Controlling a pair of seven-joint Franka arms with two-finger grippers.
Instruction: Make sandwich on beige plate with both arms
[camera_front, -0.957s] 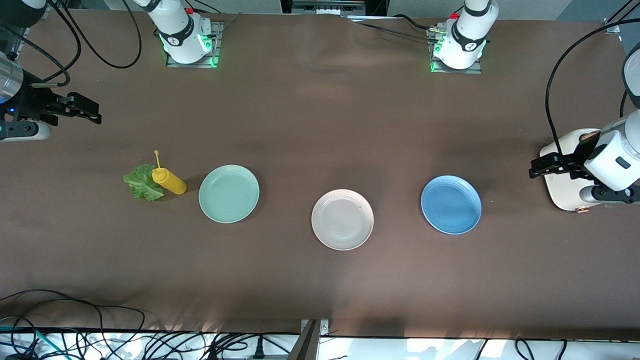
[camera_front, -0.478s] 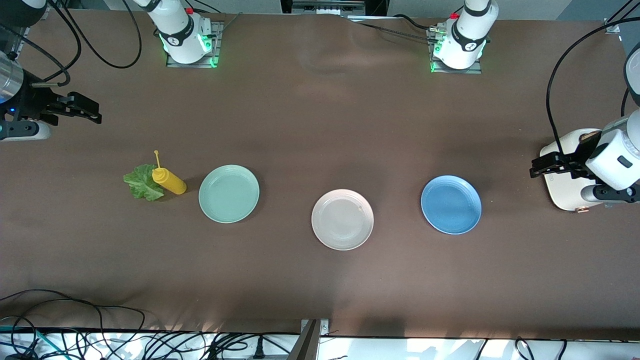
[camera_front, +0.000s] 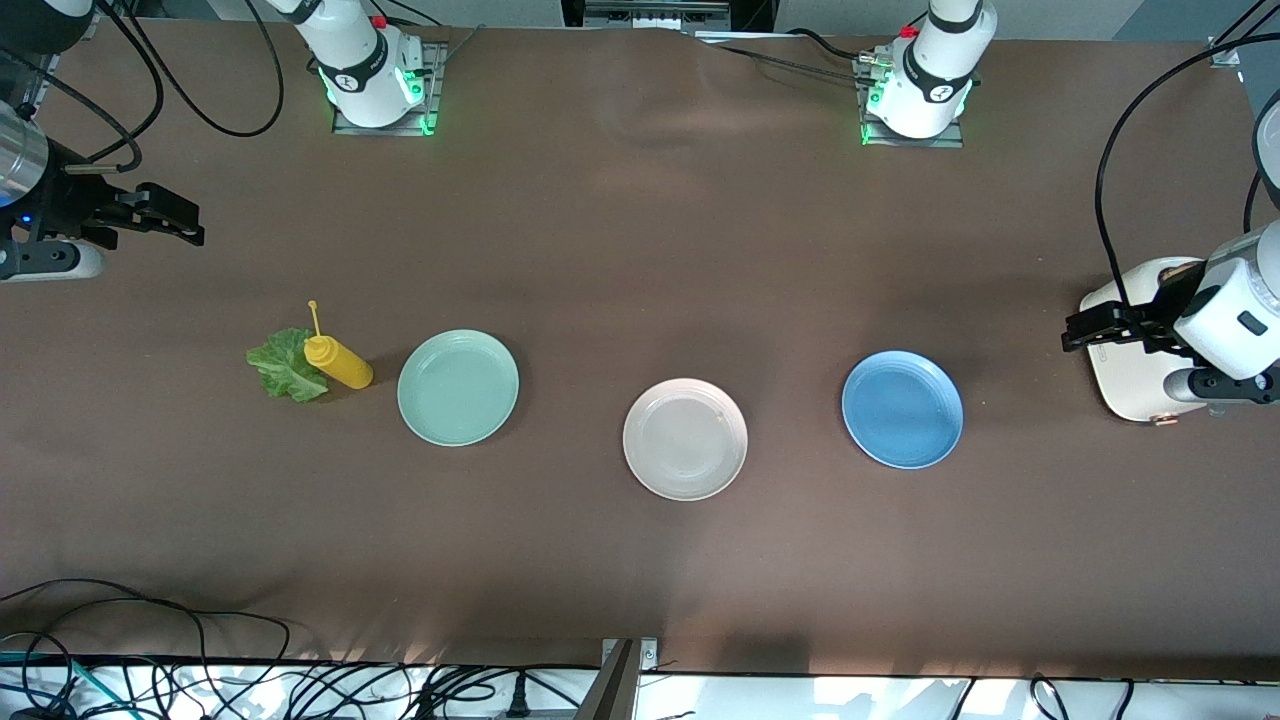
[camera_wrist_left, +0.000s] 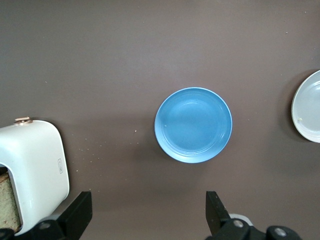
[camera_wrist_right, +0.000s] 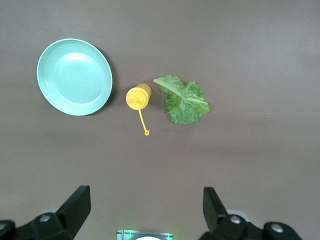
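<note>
The beige plate (camera_front: 685, 438) lies bare at the table's middle; its edge shows in the left wrist view (camera_wrist_left: 310, 107). A ruffled green lettuce leaf (camera_front: 285, 367) lies on the table toward the right arm's end, also in the right wrist view (camera_wrist_right: 184, 101). A brown toast slice (camera_wrist_left: 7, 199) shows in a white toaster (camera_front: 1130, 375) at the left arm's end. My left gripper (camera_front: 1078, 333) is open and empty in the air over the toaster's edge (camera_wrist_left: 147, 212). My right gripper (camera_front: 185, 222) is open and empty over the table at the right arm's end (camera_wrist_right: 145, 207).
A yellow squeeze bottle (camera_front: 340, 362) stands beside the lettuce (camera_wrist_right: 137, 96). A mint-green plate (camera_front: 458, 387) lies between the bottle and the beige plate. A blue plate (camera_front: 902, 408) lies between the beige plate and the toaster (camera_wrist_left: 35, 170). Cables hang along the front edge.
My left gripper has drifted slightly toward the bases' side over the toaster. The right arm has not moved.
</note>
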